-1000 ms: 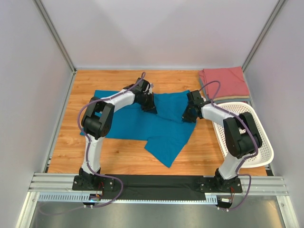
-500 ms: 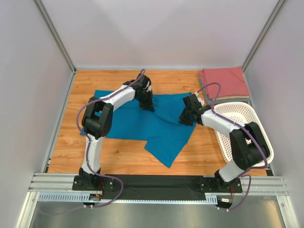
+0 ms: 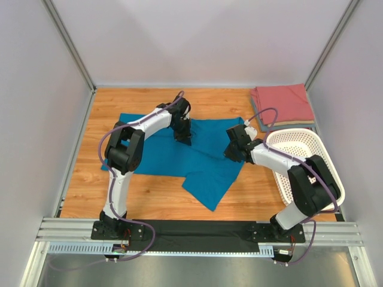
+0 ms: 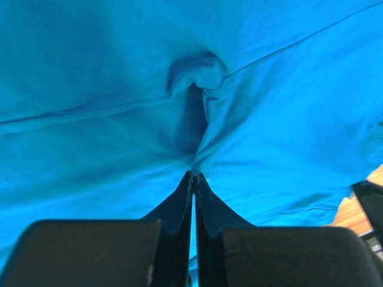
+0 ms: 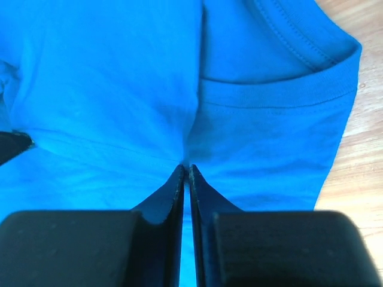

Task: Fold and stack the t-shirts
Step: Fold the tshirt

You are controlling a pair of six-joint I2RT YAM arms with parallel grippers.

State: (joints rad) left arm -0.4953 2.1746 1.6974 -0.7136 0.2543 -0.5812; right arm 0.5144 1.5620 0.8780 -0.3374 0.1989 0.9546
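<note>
A teal-blue t-shirt (image 3: 179,158) lies spread and partly rumpled on the wooden table. My left gripper (image 3: 184,139) is shut, pinching a fold of the teal shirt (image 4: 119,72) near its far edge; cloth puckers at the tips (image 4: 194,175). My right gripper (image 3: 232,152) is shut on the same shirt (image 5: 119,78) near its right edge, by a hemmed sleeve (image 5: 281,95); its tips (image 5: 185,167) grip a crease. A folded salmon-red shirt (image 3: 282,103) lies at the far right corner on top of a grey-blue one (image 3: 261,124), of which only the edge shows.
A white perforated basket (image 3: 323,173) stands at the right edge of the table, beside my right arm. Bare wood (image 3: 149,191) shows in front of the shirt. Grey walls enclose the table on three sides.
My right gripper has moved slightly left and back towards me. My left gripper has shifted only slightly and stays shut on the cloth.
</note>
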